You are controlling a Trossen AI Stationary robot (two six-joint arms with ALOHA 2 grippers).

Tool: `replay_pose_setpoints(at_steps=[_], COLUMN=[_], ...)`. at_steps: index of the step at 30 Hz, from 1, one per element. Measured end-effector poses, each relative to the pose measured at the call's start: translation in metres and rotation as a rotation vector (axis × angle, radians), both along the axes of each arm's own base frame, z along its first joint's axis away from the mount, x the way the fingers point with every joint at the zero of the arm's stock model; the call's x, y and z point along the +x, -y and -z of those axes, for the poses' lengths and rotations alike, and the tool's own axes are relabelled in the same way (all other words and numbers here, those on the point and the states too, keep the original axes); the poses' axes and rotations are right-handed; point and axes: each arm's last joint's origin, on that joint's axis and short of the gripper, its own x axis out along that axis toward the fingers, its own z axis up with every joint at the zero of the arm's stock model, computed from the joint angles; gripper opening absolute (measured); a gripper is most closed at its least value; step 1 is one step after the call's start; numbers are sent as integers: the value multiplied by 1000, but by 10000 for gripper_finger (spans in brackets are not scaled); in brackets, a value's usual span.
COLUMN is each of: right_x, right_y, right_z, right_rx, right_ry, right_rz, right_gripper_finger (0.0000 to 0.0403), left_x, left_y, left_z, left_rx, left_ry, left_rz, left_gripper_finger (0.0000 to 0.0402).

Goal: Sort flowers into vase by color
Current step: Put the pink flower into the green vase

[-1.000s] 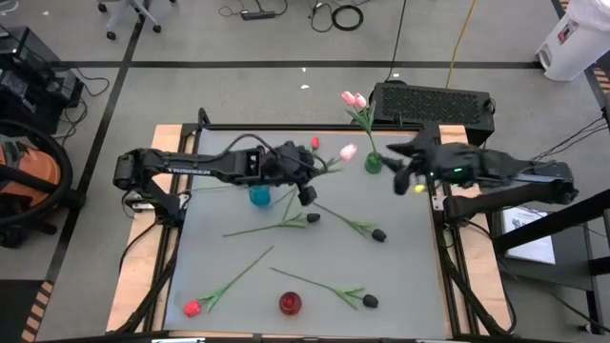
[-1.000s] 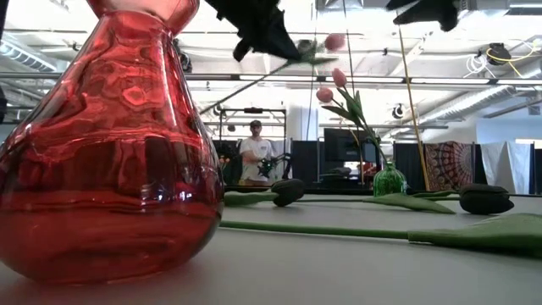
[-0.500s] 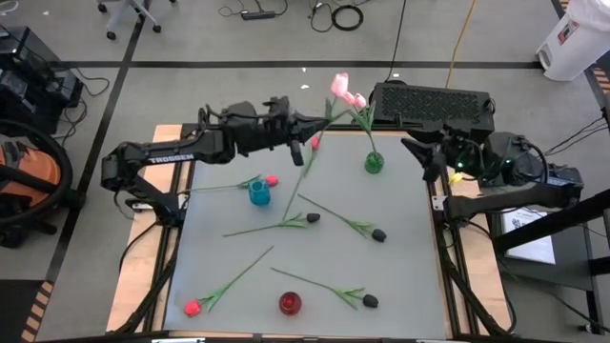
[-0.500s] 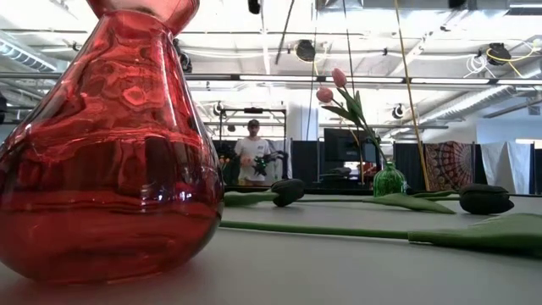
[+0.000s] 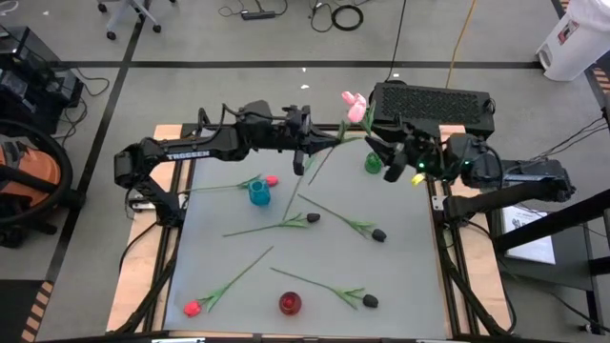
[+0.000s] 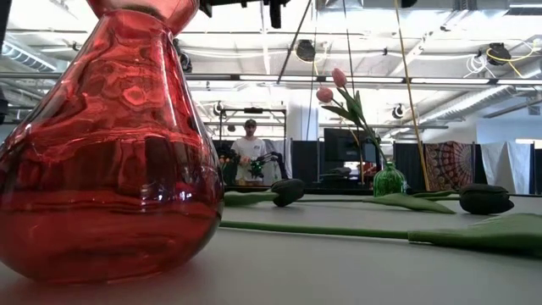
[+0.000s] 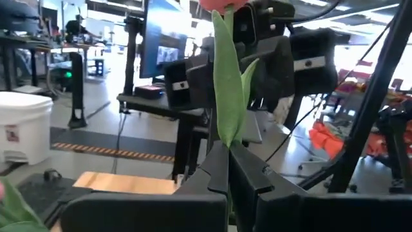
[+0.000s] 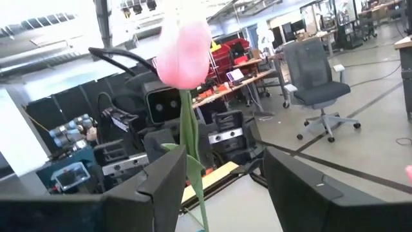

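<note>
High view: the left gripper (image 5: 307, 152) hangs just beside the green vase (image 5: 373, 163), fingers closed on a pink tulip (image 5: 349, 103) whose stem slants over the table (image 5: 410, 276). The right gripper (image 5: 386, 160) sits at the vase's other side.

Low view: two pink tulips (image 6: 333, 87) stand in the green vase (image 6: 389, 180).

Left wrist view: fingers pinch the green stem (image 7: 227, 96).

Right wrist view: spread fingers (image 8: 164, 183) flank the pink tulip (image 8: 183, 53), holding nothing.
</note>
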Motion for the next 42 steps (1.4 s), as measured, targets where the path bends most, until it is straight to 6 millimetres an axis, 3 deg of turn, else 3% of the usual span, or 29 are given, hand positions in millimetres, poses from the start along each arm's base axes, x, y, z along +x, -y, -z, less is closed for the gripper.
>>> replay_pose_setpoints(at_steps=[10,20,28,42], right_x=[9,10,10,10], right_y=[-1,-3,-3,-3], right_z=[3,0,2,2], right_rx=[15,4,4,6], right_ry=[9,28,9,16], right_rz=[-49,-110,-110,-130], right_gripper_finger=[199,199,199,199], left_x=[-1,26,36,51], left_y=[0,10,24,38], left_z=[-10,12,-2,9], left_rx=[-14,-89,-65,-81], left_ry=[111,146,157,111], left_rz=[-29,-27,-6,24], left_gripper_finger=[1,1,1,1])
